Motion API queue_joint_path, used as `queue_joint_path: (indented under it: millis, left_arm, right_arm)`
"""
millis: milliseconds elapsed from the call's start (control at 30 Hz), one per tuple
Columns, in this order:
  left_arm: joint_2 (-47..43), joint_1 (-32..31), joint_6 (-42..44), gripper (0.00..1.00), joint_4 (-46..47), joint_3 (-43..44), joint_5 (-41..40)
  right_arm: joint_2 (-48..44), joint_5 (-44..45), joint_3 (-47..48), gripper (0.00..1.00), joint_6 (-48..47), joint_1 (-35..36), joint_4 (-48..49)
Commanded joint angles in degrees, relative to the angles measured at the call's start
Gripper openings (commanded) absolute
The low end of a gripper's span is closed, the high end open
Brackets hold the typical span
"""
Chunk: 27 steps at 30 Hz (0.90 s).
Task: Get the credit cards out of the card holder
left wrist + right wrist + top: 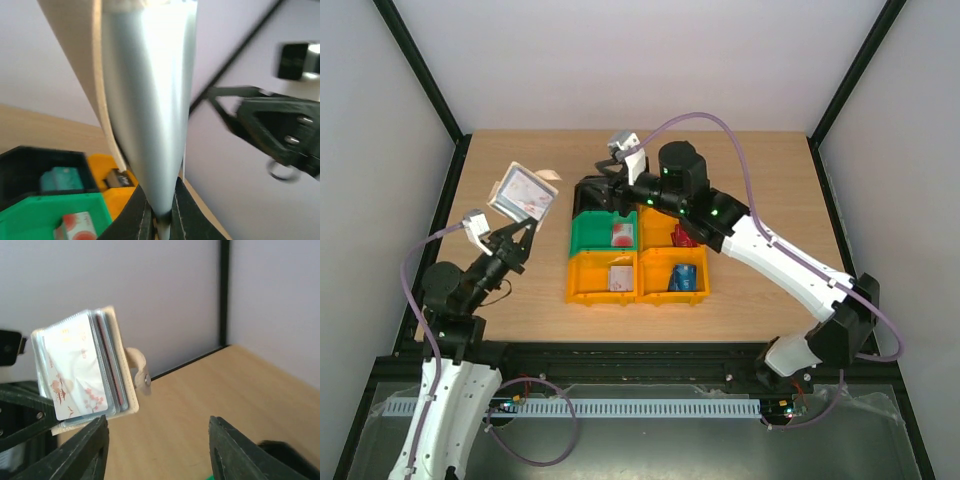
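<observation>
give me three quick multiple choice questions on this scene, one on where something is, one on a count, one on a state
1. Where is the card holder?
A. lying in a bin
B. held up in the air by the left fingers
C. flat on the table

2. How many green bins are there?
A. one
B. three
C. none

3. How do the right fingers stand?
A. shut on a card
B. shut on the card holder
C. open, with nothing between them

Answers:
1 B, the left fingers pinch its edge in mid-air.
2 A, only one green bin shows in the top view.
3 C, the right wrist view shows a clear gap between them.
</observation>
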Motion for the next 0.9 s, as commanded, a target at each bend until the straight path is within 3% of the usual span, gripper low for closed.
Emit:
queue_joint_path:
  millis: [0, 67, 167, 300, 400, 600, 867]
  left_arm:
    - [-1.0, 1.5, -7.1, 0.02, -6.0, -0.6, -11.7]
    - [-1.6, 1.5, -7.2, 0.02, -4.7, -1.2, -10.4]
    - [-2.3, 1.5, -6.9, 0.02, -4.2, -1.3, -8.5]
    - [-2.7, 1.6, -6.7, 0.02, -4.1, -0.7, -4.6]
    - [-3.0, 1.7, -7.5, 0.02, -3.0, -0.7, -2.0]
    - [-3.2, 1.7, -7.9, 0.02, -0.3, -1.0, 1.3]
    - [-2.7, 1.7, -8.0, 0.02, 1.5, -0.9, 3.6]
  right_arm:
    - [-3.2, 28.7, 2.7, 0.53, -10.2, 7.3, -3.2]
    - [-2.8, 36.2, 1.2, 0.52, -18.9, 15.0, -1.3]
    - [-4.0, 41.6, -4.9, 0.46, -30.6, 21.0, 8.3]
    - [-5.2, 42.6, -15.0, 0.43, -50.9, 26.2, 23.9]
    - [-4.3, 43.0, -19.1, 0.41, -60.3, 27.8, 30.3]
    - [-0.6, 46.6, -19.7, 0.37, -70.3, 28.5, 37.5]
    - [3.4, 48.7, -16.9, 0.38, -73.9, 28.4, 35.5]
